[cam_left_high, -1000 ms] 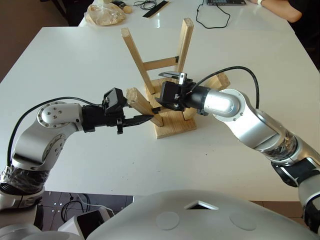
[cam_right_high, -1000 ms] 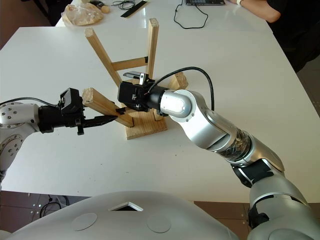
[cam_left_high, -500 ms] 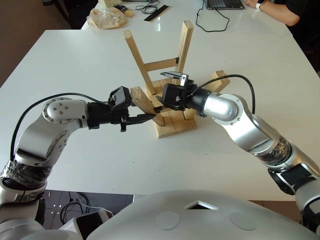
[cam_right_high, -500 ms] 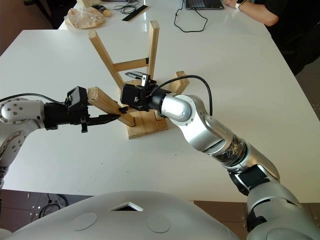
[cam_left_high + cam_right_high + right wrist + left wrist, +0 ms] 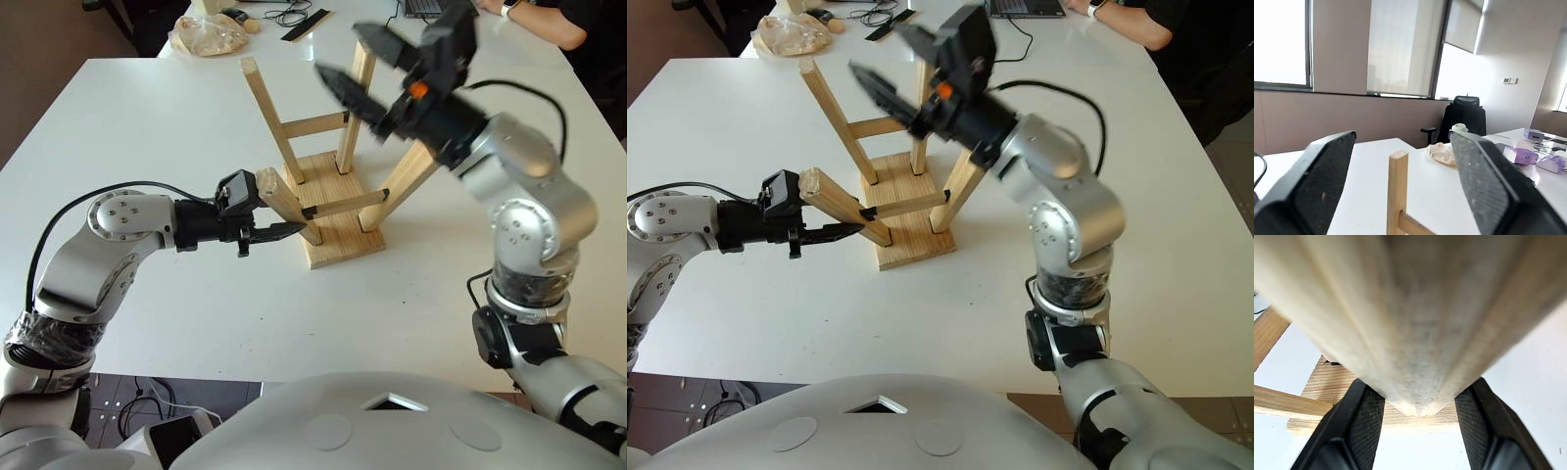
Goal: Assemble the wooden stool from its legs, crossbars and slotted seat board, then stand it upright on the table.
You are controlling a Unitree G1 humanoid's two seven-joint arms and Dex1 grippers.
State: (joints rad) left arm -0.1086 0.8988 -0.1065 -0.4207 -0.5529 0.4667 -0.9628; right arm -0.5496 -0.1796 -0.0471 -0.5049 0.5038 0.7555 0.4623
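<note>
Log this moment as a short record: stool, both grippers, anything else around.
stool: upside down on the table, seat board flat, four legs pointing up
crossbars: one joins the far legs, one the near legs
left gripper: shut on the near leg, partway up it, clear of the seat board
right gripper: open, empty, raised above the stool
other: bag far behind the stool, to the left
</note>
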